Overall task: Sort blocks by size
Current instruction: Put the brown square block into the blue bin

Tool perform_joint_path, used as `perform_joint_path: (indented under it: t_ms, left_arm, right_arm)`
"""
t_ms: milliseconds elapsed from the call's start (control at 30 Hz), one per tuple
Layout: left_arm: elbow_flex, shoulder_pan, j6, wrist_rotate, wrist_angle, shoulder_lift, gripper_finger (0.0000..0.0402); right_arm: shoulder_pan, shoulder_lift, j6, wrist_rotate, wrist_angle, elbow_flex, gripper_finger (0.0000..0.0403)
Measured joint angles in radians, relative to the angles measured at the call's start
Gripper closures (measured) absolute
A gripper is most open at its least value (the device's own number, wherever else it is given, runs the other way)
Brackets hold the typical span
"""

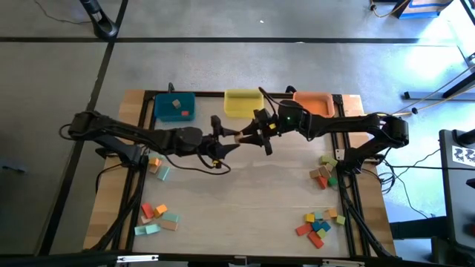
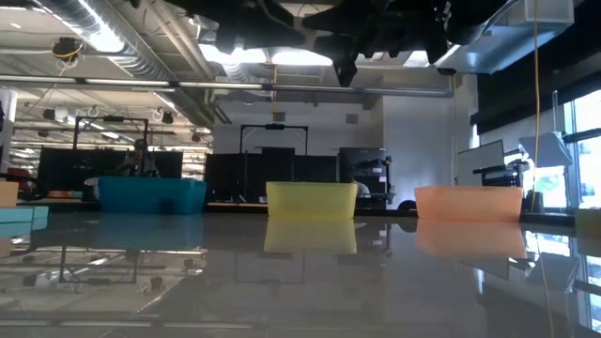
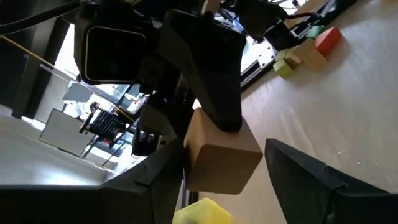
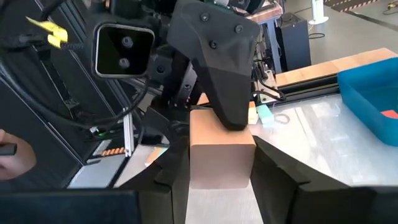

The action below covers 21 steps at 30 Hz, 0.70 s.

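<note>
Two grippers meet at the centre of the high view, above the desk [image 1: 245, 189]. My right gripper [image 4: 214, 168] has its fingers closed on a tan block [image 4: 219, 149] (a plain cube). My left gripper [image 3: 239, 180] has its fingers part open around that same block, one finger pressed on top. Other blocks [image 1: 319, 226] lie lower right.

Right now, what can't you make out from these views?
- High view: tan block, mostly covered by the two arms meeting over it.
- Low view: the handover sits just below the top edge, and only dark arm undersides show.
- Left wrist view: yellow object, cut off by the bottom edge, unidentifiable.
- Right wrist view: blue bin, cut off by the right edge, most of its contents unseen.
</note>
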Motion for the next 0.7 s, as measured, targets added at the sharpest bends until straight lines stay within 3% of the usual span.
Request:
perform_joint_path:
  t_ms: [233, 467, 700]
  left_arm:
    - [0.000, 0.001, 0.036, 0.001, 0.034, 0.014, 0.0199]
    - [0.000, 0.003, 0.052, 0.001, 0.037, 0.012, 0.0277]
    - [0.000, 0.004, -0.026, 0.009, 0.035, 0.010, 0.0281]
  right_arm:
    - [0.000, 0.000, 0.006, 0.003, 0.009, 0.000, 0.0265]
    - [0.000, 0.000, 0.046, -0.005, 0.006, 0.000, 0.0260]
    - [-0.001, -0.004, 0.043, -0.041, 0.010, 0.000, 0.0198]
